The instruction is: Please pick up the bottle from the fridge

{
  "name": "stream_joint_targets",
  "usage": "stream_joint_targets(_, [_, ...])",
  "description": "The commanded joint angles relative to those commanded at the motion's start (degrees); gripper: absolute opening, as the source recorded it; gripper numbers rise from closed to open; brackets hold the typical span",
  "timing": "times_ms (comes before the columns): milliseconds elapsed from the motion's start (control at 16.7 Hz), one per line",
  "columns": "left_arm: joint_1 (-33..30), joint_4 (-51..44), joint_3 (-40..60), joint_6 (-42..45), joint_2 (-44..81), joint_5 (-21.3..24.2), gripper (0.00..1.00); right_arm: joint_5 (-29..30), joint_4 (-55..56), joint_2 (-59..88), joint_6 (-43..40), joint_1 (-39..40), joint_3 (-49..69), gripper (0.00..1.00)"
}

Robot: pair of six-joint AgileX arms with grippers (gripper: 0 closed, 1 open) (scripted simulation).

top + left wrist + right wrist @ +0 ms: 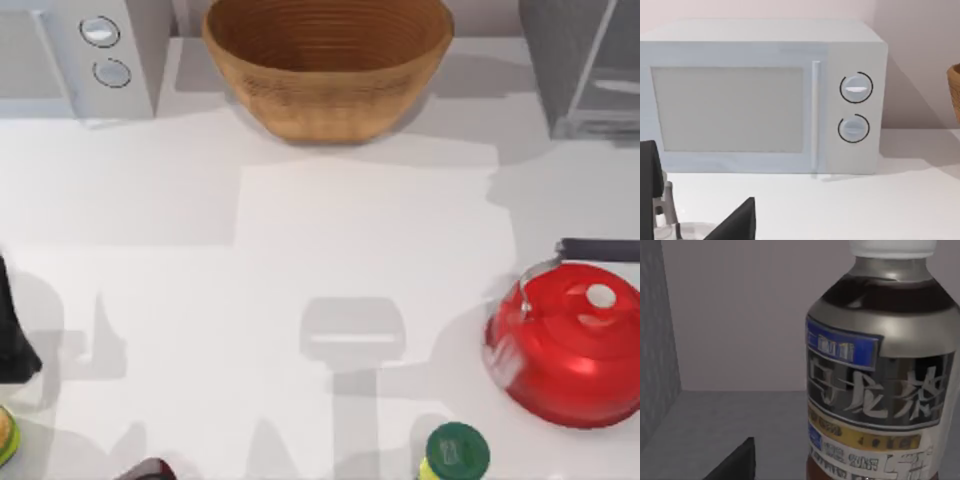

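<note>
Evidently reaching into the grey boxy fridge (655, 340), the right gripper, its opening impossible to judge, must next close around the clear, white-capped labelled bottle (880, 370).

The grey boxy fridge (580, 60) is being cropped at one o'clock, the red kettle (570, 345) at four, the green-lidded yellow container (455, 455) at six. The label text on the silvery labelled bottle (880, 385) is being left unreadable.

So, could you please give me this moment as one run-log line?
right gripper: inside fridge, close to bottle | bottle: upright on fridge floor | left gripper: facing microwave
</note>
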Motion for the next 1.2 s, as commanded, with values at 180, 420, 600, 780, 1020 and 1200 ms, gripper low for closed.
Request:
stream_joint_targets(180, [0.0, 0.0, 0.0, 0.0, 0.0, 0.0, 1.0, 0.4, -1.89, 2.69, -0.04, 0.51, 4.11, 1.0])
stream_joint_targets(420, [0.0, 0.0, 0.0, 0.0, 0.0, 0.0, 1.0, 1.47, -6.17, 7.71, -0.07, 1.5, 14.04, 1.0])
stream_joint_targets(600, [0.0, 0.0, 0.0, 0.0, 0.0, 0.0, 1.0, 1.91, -7.87, 9.32, -0.1, 1.91, 16.95, 1.0])
stream_joint_targets(780, [0.0, 0.0, 0.0, 0.0, 0.0, 0.0, 1.0, 1.91, -7.87, 9.32, -0.1, 1.91, 16.95, 1.0])
stream_joint_targets(1020, [0.0, 0.0, 0.0, 0.0, 0.0, 0.0, 1.0, 1.91, -7.87, 9.32, -0.1, 1.91, 16.95, 0.7])
stream_joint_targets(1200, [0.0, 0.0, 0.0, 0.0, 0.0, 0.0, 1.0, 1.91, -7.87, 9.32, -0.1, 1.91, 16.95, 0.47])
